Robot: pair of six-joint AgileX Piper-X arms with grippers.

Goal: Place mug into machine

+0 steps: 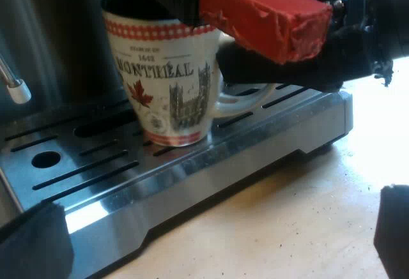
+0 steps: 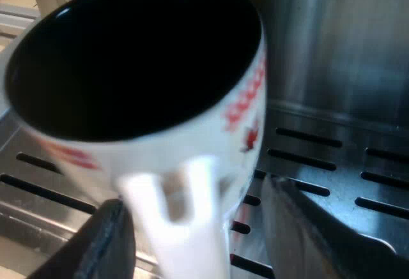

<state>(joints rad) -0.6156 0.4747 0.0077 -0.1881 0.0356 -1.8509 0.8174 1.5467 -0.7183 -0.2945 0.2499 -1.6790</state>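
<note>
Mug (image 1: 167,75) stands upright on the slotted drip tray (image 1: 211,164) of the espresso machine (image 2: 332,43), with the holder handle's red end (image 1: 265,17) close above its rim. The left wrist view shows the printed side, a maple leaf and the word Montreal, and the pale worktop (image 1: 287,228) near the tray's edge. The left hand (image 1: 214,221) is spread wide and holds nothing, well apart from the mug. The right wrist view shows the mug's black inside and its white handle (image 2: 182,221) from close by. The right hand (image 2: 198,234) straddles that handle with its fingers (image 2: 108,241) apart; one finger is just beside the handle, and tray slots show in the gap at the other.
</note>
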